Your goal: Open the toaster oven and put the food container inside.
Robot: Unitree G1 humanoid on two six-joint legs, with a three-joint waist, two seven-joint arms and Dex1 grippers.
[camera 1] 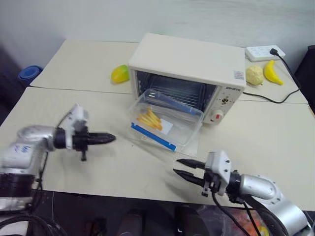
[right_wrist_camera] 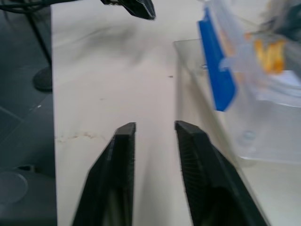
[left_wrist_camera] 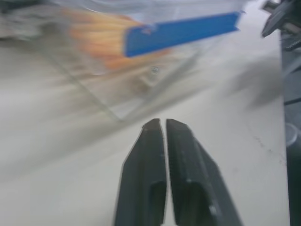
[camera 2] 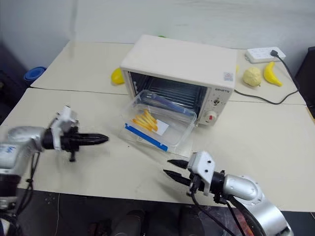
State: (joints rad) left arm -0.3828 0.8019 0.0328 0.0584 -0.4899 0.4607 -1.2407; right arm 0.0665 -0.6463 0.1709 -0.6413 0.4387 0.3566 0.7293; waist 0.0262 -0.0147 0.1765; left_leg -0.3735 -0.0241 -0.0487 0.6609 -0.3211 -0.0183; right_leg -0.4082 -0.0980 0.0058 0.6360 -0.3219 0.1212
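I have the oven (camera 1: pixel 189 66) sitting on the table (camera 1: pixel 275 142) with its glass door (camera 1: pixel 194 146) dropped flat toward me, so the dark cavity and wire rack are open to view. The container (camera 1: pixel 165 123) rests on that lowered door with its far end at the mouth of the cavity, tilted a little, a blue clip (camera 1: pixel 152 136) along its near edge and yellow sticks inside. My left gripper (camera 1: pixel 109 138) hangs over the table to the left of the container, apart from it, pointing toward it; in the left wrist view its fingers (left_wrist_camera: pixel 186 165) are pressed together with nothing between them. My right gripper (camera 1: pixel 183 168) sits low over the near edge of the table, just in front of the door's corner, pointing left; its fingers (right_wrist_camera: pixel 197 155) stand slightly parted with bare table between them, holding nothing. Behind the oven on the left lies a yellow-green fruit (camera 1: pixel 119 73). On the far right I see a pale round fruit (camera 1: pixel 254 74), a banana (camera 1: pixel 272 72) and a white power strip (camera 1: pixel 263 52), with a black cord (camera 1: pixel 275 98) trailing from it toward the oven.
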